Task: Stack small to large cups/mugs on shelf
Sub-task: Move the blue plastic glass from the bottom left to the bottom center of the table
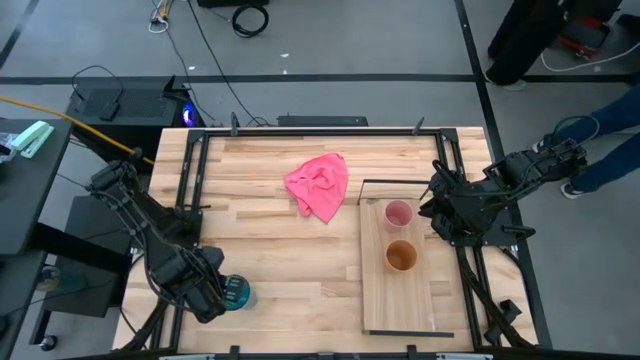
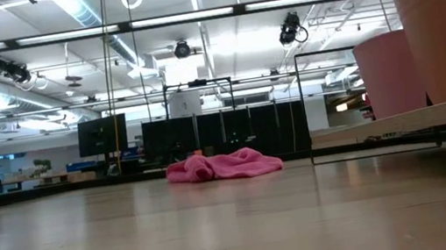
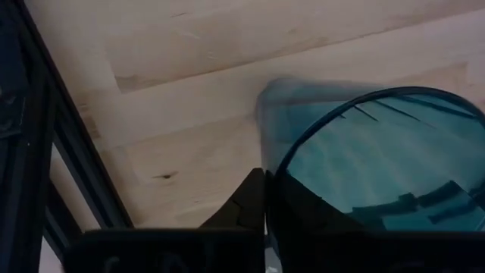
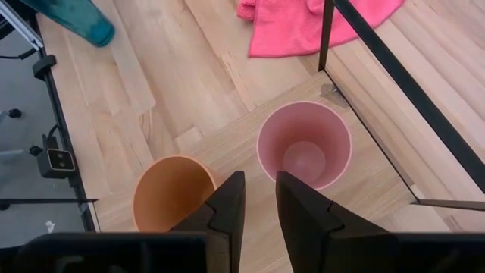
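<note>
**At the desk's near-left corner, the teal cup is in hand**

Near the left front corner of the desk (image 1: 260, 300), the left pincer (image 1: 215, 296) sits at the teal cup (image 1: 238, 294). The left wrist view shows one dark finger (image 3: 246, 205) pressed against the outside of the cup's wall and the rim close under the camera, so the pincer looks closed on the cup across its rim (the second finger shows inside the rim). Gripping by the rim makes sense: it leaves the cup's base free to be lowered or to take another cup inside.

On the shelf (image 1: 410, 310), which lies along the desk's right side with its wire frame at the far end, the pink cup (image 1: 398, 213) stands upright toward the frame end and the orange cup (image 1: 401, 256) just beside it toward the middle, apart and not yet nested. The rest of the board is bare, leaving room for the widest cup.

Above the shelf's right edge, the right pincer (image 1: 435, 212) hovers near the two cups, its fingers (image 4: 223, 208) a narrow gap apart and holding nothing; it looks down between the pink and orange cups, well placed to take either.

A pink cloth (image 1: 320, 185) lies crumpled near the desk's far middle, clear of both arms.

My judgement: the teal cup has yet to cross to the shelf, and the nesting is all still to do.
</note>
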You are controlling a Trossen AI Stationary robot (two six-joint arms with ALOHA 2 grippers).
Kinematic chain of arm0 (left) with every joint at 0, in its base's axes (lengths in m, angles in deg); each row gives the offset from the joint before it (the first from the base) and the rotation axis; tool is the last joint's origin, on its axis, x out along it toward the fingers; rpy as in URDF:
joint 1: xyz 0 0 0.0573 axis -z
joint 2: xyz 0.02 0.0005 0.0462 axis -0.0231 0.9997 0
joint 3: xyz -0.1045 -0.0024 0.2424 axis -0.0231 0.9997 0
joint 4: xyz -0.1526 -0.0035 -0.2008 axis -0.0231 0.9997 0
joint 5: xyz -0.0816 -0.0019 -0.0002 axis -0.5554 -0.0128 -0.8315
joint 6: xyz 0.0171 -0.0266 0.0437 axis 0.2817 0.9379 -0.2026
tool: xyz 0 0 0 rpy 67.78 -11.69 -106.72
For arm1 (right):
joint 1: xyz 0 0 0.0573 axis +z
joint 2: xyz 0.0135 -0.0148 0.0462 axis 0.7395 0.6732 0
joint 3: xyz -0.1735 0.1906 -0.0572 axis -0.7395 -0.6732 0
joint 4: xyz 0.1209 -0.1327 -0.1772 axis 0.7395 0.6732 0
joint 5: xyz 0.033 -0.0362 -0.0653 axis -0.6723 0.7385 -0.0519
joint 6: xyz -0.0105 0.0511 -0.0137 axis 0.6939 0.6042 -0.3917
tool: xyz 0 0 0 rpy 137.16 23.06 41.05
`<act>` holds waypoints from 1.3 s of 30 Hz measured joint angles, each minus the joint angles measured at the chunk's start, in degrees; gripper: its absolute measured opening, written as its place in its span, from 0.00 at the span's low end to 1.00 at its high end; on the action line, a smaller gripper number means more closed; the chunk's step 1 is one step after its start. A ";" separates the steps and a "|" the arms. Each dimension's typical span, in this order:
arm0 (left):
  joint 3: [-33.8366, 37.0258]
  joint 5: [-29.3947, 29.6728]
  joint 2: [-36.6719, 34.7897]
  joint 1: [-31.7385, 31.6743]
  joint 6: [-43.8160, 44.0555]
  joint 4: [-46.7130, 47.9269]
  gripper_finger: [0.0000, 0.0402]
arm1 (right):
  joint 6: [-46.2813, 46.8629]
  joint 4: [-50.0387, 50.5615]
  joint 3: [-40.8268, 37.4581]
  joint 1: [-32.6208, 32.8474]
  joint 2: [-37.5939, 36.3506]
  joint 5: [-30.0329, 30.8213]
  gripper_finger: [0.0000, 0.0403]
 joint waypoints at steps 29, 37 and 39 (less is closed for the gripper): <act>-43.37 2.52 12.11 -31.61 -54.71 11.49 0.03 | -0.46 0.02 0.00 0.01 -0.02 -0.02 0.21; -59.89 -1.22 24.60 -35.49 -64.29 16.92 0.03 | -0.48 0.04 0.02 -0.01 -0.02 -0.02 0.21; -62.71 -2.44 27.66 -35.50 -65.93 17.77 0.03 | -0.99 0.04 0.01 0.00 0.00 -0.02 0.21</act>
